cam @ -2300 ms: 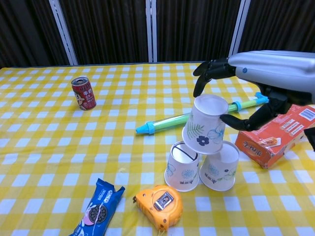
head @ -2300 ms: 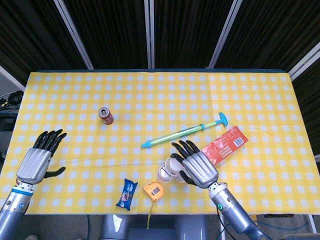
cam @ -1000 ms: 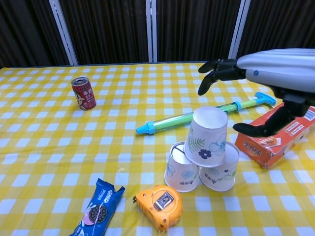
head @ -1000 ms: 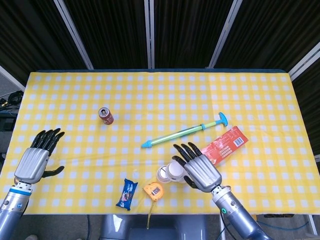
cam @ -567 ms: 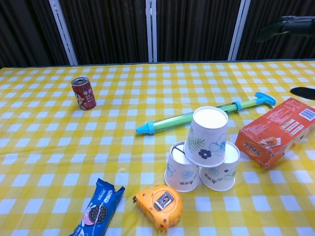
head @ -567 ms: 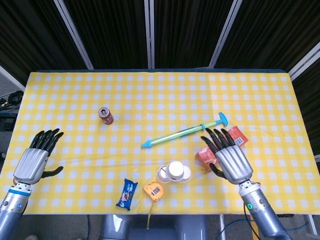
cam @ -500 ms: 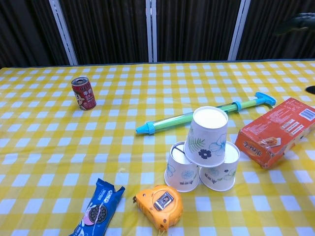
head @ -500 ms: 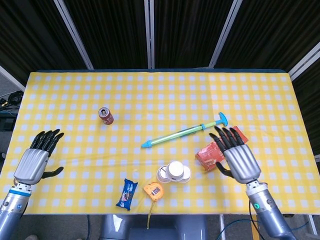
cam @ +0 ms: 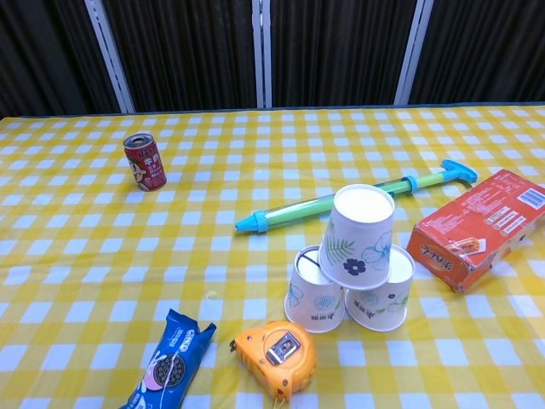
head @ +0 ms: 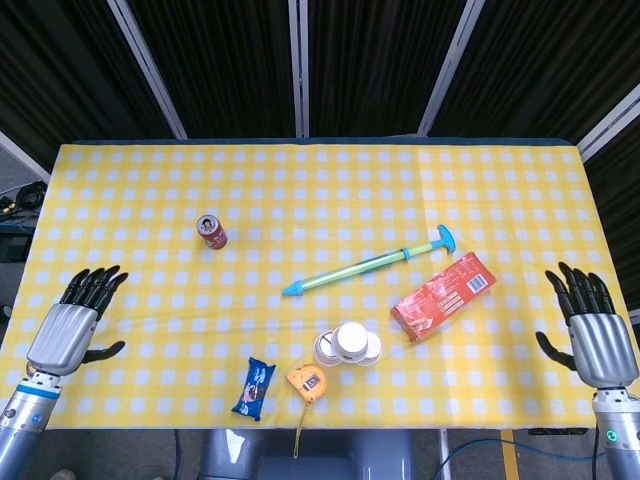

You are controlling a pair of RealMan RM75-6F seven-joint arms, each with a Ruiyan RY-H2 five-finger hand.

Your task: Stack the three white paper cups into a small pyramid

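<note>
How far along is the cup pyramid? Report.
Done: the top cup sits upside down on the two base cups. In hand: nothing; the left hand and right hand are open at the table's edges. Nothing looks left.

Head view: high above, looking steeply down over the whole checked worktop (head: 320,200). Chest view: low at the near edge, facing the far curtains, close in. Shared: cup stack (head: 347,346) (cam: 353,260), centre-right.
</note>
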